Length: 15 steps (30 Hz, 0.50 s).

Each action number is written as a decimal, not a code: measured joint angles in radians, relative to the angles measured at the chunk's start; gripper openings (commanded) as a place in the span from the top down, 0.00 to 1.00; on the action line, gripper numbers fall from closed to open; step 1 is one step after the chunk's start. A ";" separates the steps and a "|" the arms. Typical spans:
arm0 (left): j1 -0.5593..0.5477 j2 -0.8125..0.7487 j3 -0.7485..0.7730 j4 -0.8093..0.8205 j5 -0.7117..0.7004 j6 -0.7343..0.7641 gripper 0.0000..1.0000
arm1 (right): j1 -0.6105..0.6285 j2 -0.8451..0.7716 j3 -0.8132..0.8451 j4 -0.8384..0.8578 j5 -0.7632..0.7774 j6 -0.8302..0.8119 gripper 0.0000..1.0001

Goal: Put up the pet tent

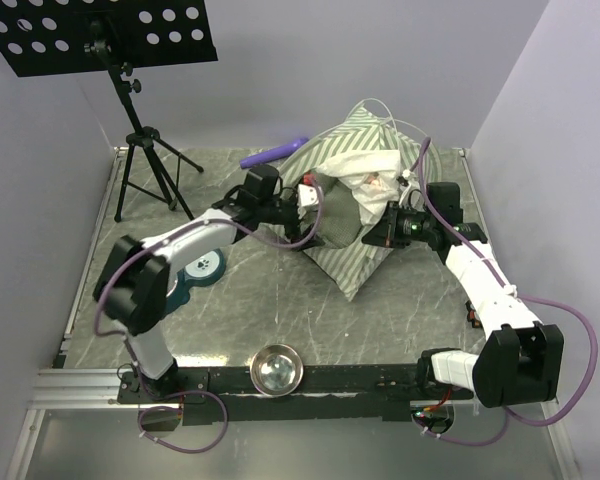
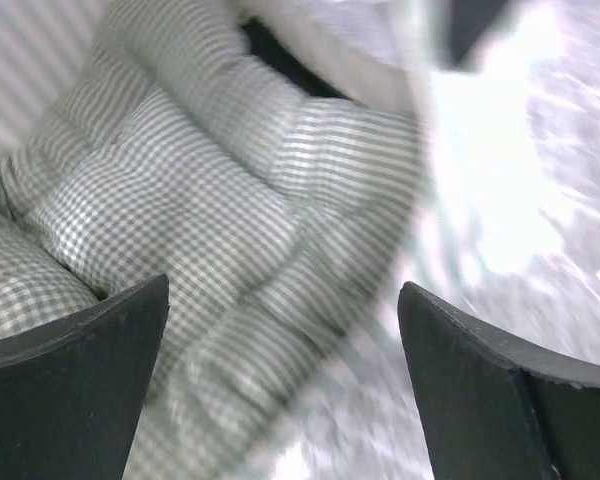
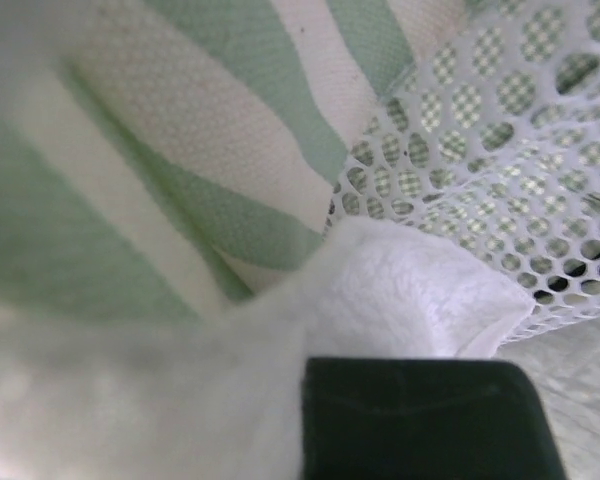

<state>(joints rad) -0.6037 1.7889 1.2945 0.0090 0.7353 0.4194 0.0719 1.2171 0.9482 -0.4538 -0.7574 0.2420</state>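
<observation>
The pet tent [image 1: 358, 262] lies crumpled at the back middle of the table, with green-and-white stripes, white fabric [image 1: 355, 165] on top and thin bent poles above. My left gripper [image 1: 310, 205] is at its left side. In the left wrist view it [image 2: 283, 380] is open, its fingers [image 2: 70, 390] wide apart over the grey-green checked cushion [image 2: 210, 200]. My right gripper [image 1: 382, 230] is at the tent's right side. In the right wrist view it [image 3: 315, 375] is shut on fluffy white tent fabric [image 3: 400, 300]; one dark finger [image 3: 420, 420] shows, beside stripes [image 3: 230, 150] and mesh [image 3: 500, 180].
A steel bowl [image 1: 277, 368] sits at the near edge between the arm bases. A teal bowl holder [image 1: 202, 272] lies under the left arm. A purple item [image 1: 272, 153] lies at the tent's left, towards the back. A black stand with a tripod [image 1: 145, 150] is at the back left.
</observation>
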 measured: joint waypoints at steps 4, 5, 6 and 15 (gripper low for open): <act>0.000 -0.143 -0.029 -0.107 0.034 0.086 0.00 | 0.000 -0.013 0.000 -0.027 0.080 -0.048 1.00; 0.002 -0.175 -0.033 -0.121 0.037 0.087 0.00 | -0.001 -0.026 0.000 -0.043 0.116 -0.064 1.00; 0.007 -0.215 -0.041 -0.128 0.038 0.079 0.00 | -0.002 -0.042 0.000 -0.054 0.140 -0.077 1.00; 0.154 -0.433 -0.194 -0.076 -0.079 -0.164 0.00 | -0.019 -0.365 -0.070 -0.182 0.480 -0.158 1.00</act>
<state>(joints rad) -0.4500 1.3556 1.1004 -0.0673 0.6567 0.2558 0.0532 0.8520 0.8783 -0.6361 -0.2771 0.0845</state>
